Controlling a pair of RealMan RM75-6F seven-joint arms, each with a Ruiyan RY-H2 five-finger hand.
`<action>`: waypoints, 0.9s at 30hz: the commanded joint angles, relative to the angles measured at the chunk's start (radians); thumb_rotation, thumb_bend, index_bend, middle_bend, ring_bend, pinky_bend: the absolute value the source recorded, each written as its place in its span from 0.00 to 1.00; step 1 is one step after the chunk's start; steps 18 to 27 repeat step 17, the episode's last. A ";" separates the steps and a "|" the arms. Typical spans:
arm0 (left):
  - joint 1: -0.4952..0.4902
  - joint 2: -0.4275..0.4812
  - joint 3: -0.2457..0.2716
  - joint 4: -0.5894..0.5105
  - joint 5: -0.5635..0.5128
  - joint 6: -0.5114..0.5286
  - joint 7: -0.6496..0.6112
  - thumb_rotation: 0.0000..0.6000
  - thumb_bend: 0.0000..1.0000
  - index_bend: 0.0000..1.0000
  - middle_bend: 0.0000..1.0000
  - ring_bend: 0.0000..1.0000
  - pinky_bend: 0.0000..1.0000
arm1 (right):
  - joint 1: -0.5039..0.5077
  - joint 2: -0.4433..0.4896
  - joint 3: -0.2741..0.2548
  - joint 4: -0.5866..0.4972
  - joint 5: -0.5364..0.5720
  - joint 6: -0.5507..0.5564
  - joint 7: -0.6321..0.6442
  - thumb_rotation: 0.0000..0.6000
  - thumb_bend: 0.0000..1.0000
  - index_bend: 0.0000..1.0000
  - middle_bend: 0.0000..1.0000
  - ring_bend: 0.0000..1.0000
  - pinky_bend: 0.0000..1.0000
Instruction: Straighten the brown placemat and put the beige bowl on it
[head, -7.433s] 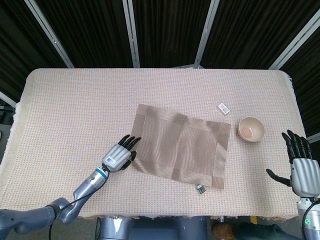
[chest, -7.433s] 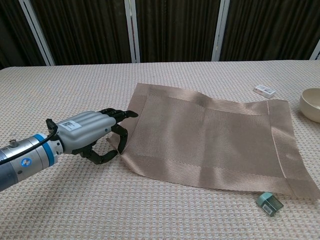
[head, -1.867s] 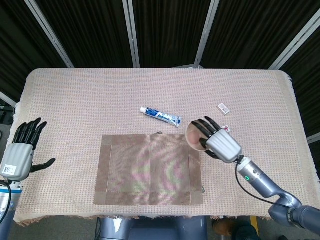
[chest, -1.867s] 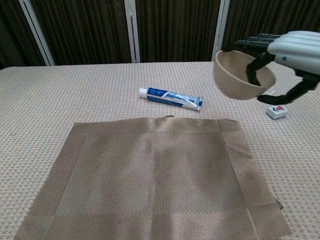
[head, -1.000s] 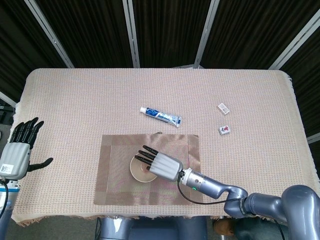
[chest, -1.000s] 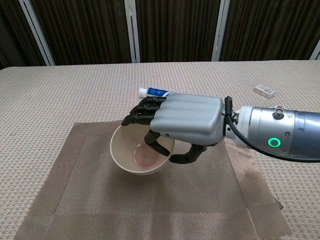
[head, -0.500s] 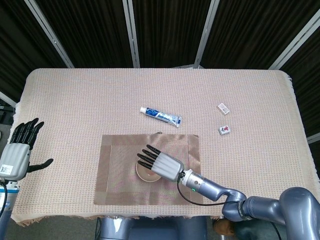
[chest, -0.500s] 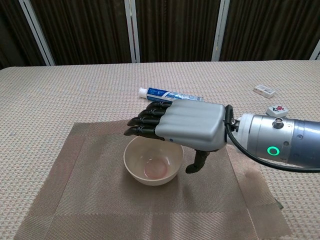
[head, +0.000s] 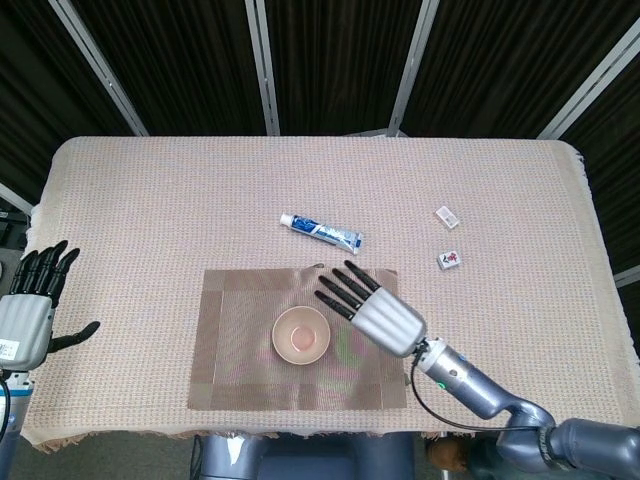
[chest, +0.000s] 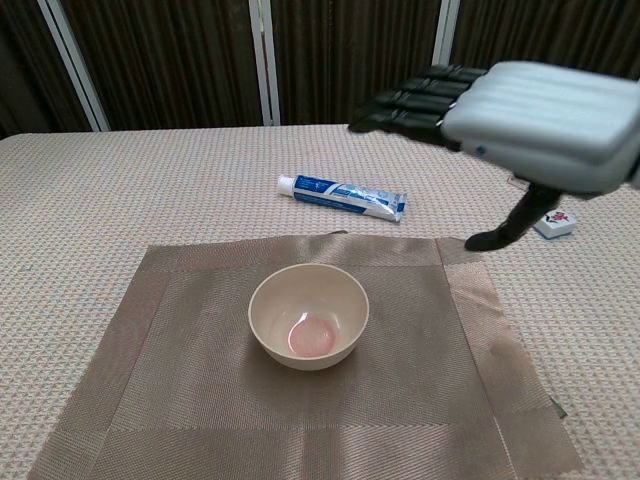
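Note:
The brown placemat (head: 240, 370) (chest: 180, 400) lies flat and square to the table's near edge. On its middle stands the beige bowl (head: 301, 335) (chest: 308, 316), upright, with a pink patch inside. My right hand (head: 375, 313) (chest: 520, 110) hovers above the mat's right part, fingers stretched out and apart, holding nothing and clear of the bowl. My left hand (head: 32, 310) is raised off the table's left edge, fingers spread and empty; the chest view does not show it.
A blue and white toothpaste tube (head: 320, 231) (chest: 342, 195) lies just behind the mat. Two small white tiles (head: 447, 216) (head: 450, 260) lie at the right, one showing as a tile (chest: 555, 223) in the chest view. A woven beige cloth (head: 150, 200) covers the table.
My right hand has let go of the bowl, lifted and drawn back to the right. The bowl has moved from the right onto the mat's middle. My left hand has opened, lifted and moved left.

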 joint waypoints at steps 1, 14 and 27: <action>0.017 -0.008 0.017 0.002 0.022 0.019 -0.007 1.00 0.00 0.00 0.00 0.00 0.00 | -0.132 0.104 -0.013 -0.065 0.037 0.166 0.057 1.00 0.00 0.00 0.00 0.00 0.00; 0.075 -0.020 0.048 0.053 0.106 0.118 -0.010 1.00 0.00 0.00 0.00 0.00 0.00 | -0.421 0.120 -0.060 0.178 0.166 0.445 0.341 1.00 0.00 0.00 0.00 0.00 0.00; 0.085 -0.016 0.047 0.060 0.109 0.136 -0.016 1.00 0.00 0.00 0.00 0.00 0.00 | -0.458 0.102 -0.068 0.227 0.186 0.461 0.343 1.00 0.00 0.00 0.00 0.00 0.00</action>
